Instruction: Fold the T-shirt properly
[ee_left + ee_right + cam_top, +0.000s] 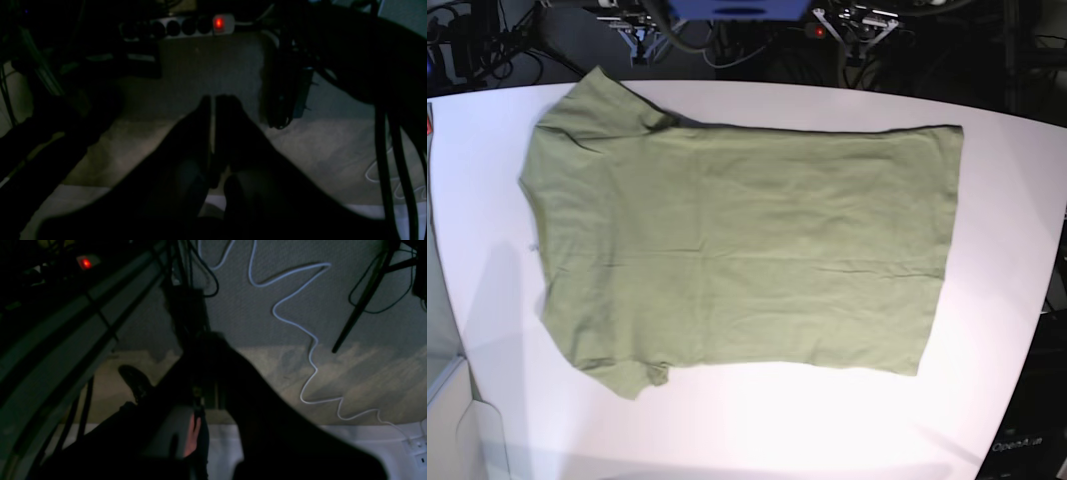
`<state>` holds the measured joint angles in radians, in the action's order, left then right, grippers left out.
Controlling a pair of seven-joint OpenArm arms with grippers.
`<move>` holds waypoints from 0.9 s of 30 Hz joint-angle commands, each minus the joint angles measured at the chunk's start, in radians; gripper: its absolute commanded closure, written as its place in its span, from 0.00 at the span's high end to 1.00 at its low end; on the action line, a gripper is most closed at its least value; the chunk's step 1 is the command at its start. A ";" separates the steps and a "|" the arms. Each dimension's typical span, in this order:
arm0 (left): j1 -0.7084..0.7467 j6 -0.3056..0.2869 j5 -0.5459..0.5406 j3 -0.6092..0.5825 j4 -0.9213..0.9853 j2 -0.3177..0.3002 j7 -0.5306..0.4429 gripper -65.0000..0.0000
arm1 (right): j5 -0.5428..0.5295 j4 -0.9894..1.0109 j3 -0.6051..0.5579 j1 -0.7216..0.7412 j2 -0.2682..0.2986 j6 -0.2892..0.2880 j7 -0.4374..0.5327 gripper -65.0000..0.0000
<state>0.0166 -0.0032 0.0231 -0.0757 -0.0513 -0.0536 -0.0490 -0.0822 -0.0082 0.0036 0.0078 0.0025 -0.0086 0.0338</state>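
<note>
On the white surface [987, 400], one T-shirt [747, 250] lies spread flat, neck end toward the base view's left, hem toward its right, both sleeves out, unfolded. I count one shirt and two arms, neither arm over the surface from above. Both wrist views look down at floor and cables, away from the cloth. My left gripper [213, 100] has its jaws clenched on nothing; my right gripper [208, 340] is dark in its view, its jaws also clenched and empty as far as I can tell. Folding has not begun, I judge. The risk: a pinch taking only the top layer, or a drag bunching the wrinkled cotton, would leave a crooked fold; a sleeve could slip off the far edge.
</note>
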 commanded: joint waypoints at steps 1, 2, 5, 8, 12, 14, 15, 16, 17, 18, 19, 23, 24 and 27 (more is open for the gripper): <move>-0.008 -0.001 0.002 -0.002 -0.006 -0.013 -0.005 0.03 | -0.003 0.000 0.003 0.002 0.003 0.015 0.002 0.00; -0.019 -0.001 0.002 -0.002 -0.006 -0.016 -0.009 0.03 | -0.003 0.000 0.003 0.002 0.003 0.028 0.004 0.00; -0.031 -0.002 0.001 0.000 -0.006 -0.018 -0.010 0.03 | -0.003 0.000 -0.001 -0.009 0.003 0.112 0.042 0.00; -0.030 -0.048 -0.005 0.003 -0.008 -0.019 -0.061 0.03 | 0.008 0.000 -0.018 -0.050 0.006 0.166 0.151 0.00; -0.028 -0.091 -0.009 0.007 -0.003 -0.042 -0.170 0.03 | 0.019 0.003 -0.035 -0.087 0.018 0.141 0.252 0.00; -0.023 -0.093 -0.009 0.007 -0.003 -0.044 -0.177 0.03 | 0.017 0.003 -0.034 -0.105 0.026 0.115 0.286 0.00; -0.022 -0.093 -0.010 0.007 -0.003 -0.044 -0.177 0.03 | 0.015 0.003 -0.030 -0.113 0.029 0.091 0.311 0.00; -0.022 -0.094 -0.010 0.007 -0.005 -0.044 -0.179 0.03 | 0.012 0.003 -0.029 -0.125 0.031 0.062 0.343 0.00; -0.017 -0.094 -0.010 0.007 -0.005 -0.044 -0.179 0.03 | 0.012 0.003 -0.029 -0.137 0.031 0.037 0.383 0.00; -0.008 -0.097 -0.010 0.009 -0.005 -0.044 -0.180 0.03 | 0.012 0.003 -0.029 -0.153 0.031 0.014 0.423 0.00; 0.003 -0.097 -0.010 0.009 -0.006 -0.044 -0.183 0.03 | 0.012 0.003 -0.029 -0.167 0.031 -0.004 0.461 0.00; 0.038 -0.094 -0.010 0.009 -0.006 -0.039 -0.292 0.02 | 0.011 0.003 -0.029 -0.217 0.032 -0.052 0.630 0.00; 0.050 -0.094 -0.012 0.009 -0.003 -0.038 -0.318 0.02 | 0.011 0.003 -0.029 -0.233 0.034 -0.058 0.677 0.00; 0.089 -0.099 -0.048 0.009 -0.003 -0.039 -0.392 0.02 | 0.011 0.003 -0.029 -0.279 0.043 -0.055 0.819 0.00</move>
<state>0.1017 -0.1005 -0.0238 -0.0681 -0.0525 -0.0891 -0.4274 -0.0635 -0.0055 -0.0265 -0.2649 0.0380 -0.0525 0.8406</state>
